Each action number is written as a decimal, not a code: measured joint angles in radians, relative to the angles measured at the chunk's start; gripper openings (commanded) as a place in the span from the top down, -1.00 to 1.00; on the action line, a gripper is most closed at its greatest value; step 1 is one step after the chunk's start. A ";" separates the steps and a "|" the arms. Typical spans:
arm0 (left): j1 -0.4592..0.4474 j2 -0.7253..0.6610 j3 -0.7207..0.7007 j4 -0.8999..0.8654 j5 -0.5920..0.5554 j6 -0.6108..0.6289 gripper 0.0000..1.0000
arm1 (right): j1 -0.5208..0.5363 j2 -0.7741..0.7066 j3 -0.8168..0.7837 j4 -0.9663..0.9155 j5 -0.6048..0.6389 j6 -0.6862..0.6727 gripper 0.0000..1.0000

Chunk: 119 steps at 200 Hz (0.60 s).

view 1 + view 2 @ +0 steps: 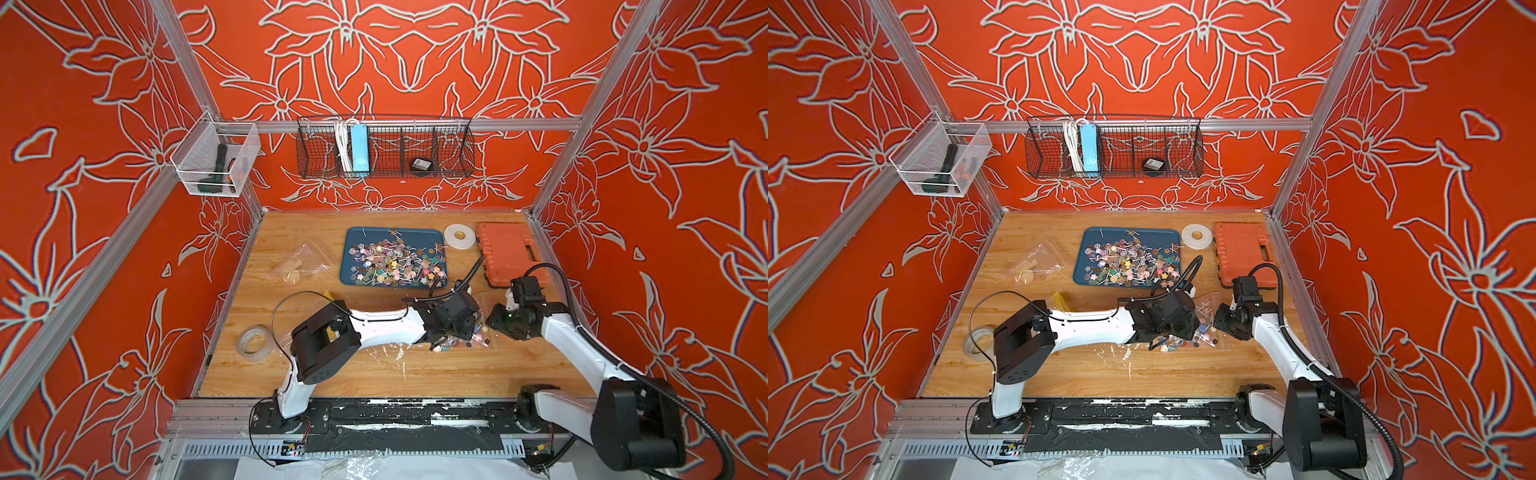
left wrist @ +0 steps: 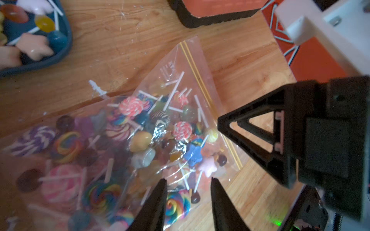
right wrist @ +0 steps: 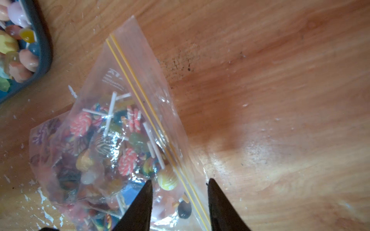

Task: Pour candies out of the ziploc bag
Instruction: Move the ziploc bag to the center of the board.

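Note:
The clear ziploc bag (image 1: 478,332) lies flat on the wooden table between both arms, its yellow zip strip (image 3: 140,92) toward the right arm. Candies (image 2: 140,130), lollipops on white sticks, fill it; many more candies (image 1: 395,262) lie heaped on the blue tray (image 1: 374,235). My left gripper (image 2: 188,180) is open, its jaws apart just above a corner of the bag. My right gripper (image 3: 179,181) is open too and straddles the zip edge, with a yellow round candy (image 3: 167,180) just beyond its tips. Its black fingers (image 2: 260,130) show in the left wrist view.
An orange tool case (image 1: 507,253) and a white tape roll (image 1: 459,236) sit right of the tray. A second, nearly empty plastic bag (image 1: 305,262) lies to the tray's left. A clear tape roll (image 1: 252,340) rests near the left wall.

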State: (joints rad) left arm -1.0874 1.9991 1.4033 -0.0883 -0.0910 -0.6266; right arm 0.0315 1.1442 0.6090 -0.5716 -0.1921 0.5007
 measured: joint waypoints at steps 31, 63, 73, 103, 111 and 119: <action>0.000 0.080 0.059 0.001 0.007 0.014 0.24 | 0.000 0.002 -0.001 0.011 -0.003 0.000 0.08; 0.002 0.118 0.062 -0.006 0.006 0.014 0.25 | 0.000 0.014 -0.014 0.023 -0.016 -0.001 0.09; 0.003 0.118 0.061 -0.008 0.004 0.013 0.26 | 0.000 0.018 -0.020 0.025 -0.023 -0.001 0.09; 0.006 0.115 0.043 -0.007 -0.014 0.012 0.26 | 0.000 0.024 -0.035 0.035 -0.056 0.000 0.09; 0.008 0.110 0.031 -0.006 -0.023 0.012 0.26 | 0.000 0.024 -0.039 0.038 -0.066 0.001 0.10; 0.009 0.100 0.014 -0.005 -0.029 0.012 0.27 | 0.000 0.024 -0.046 0.042 -0.079 0.003 0.10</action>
State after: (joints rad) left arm -1.0782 2.0987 1.4178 -0.0933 -0.1200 -0.6147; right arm 0.0319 1.1679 0.5629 -0.5293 -0.2710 0.5037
